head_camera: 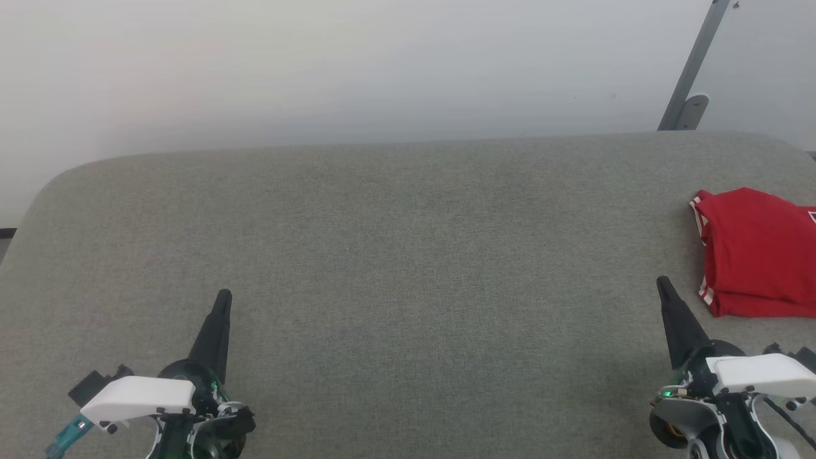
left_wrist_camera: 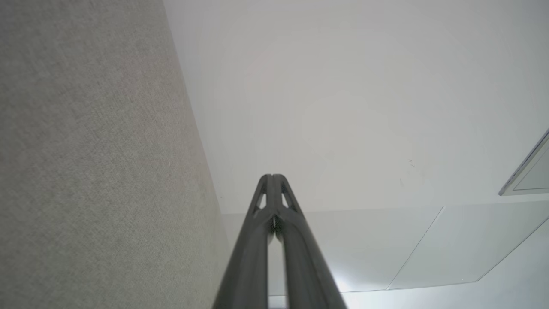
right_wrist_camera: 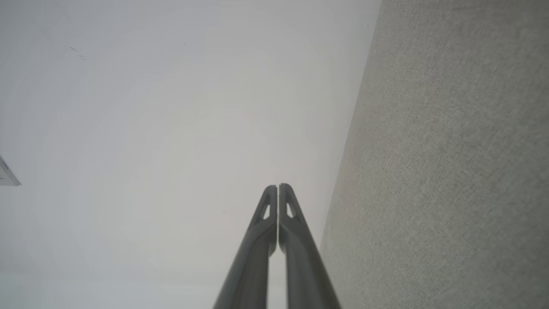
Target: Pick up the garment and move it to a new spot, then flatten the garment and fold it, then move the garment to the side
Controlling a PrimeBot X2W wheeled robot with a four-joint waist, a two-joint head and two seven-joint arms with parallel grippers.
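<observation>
Both arms sit low over the grey table [head_camera: 408, 242]. We see the left gripper [head_camera: 223, 298] at lower left, its fingers pressed together and empty, pointing forward with the tip leaning slightly right. The right gripper [head_camera: 663, 284] at lower right is likewise closed and empty, its tip leaning left. In each wrist view the fingertips meet against a pale wall. The garment [head_camera: 758, 252] lies folded by the table's right side, just beyond the right gripper, untouched.

Grey-green woven-fabric padded surface [head_camera: 395, 255], rounded far corners. Folded red jersey with red-and-white striped trim [head_camera: 755, 252] lies directly on it, near right edge, partly cut off by frame.
</observation>
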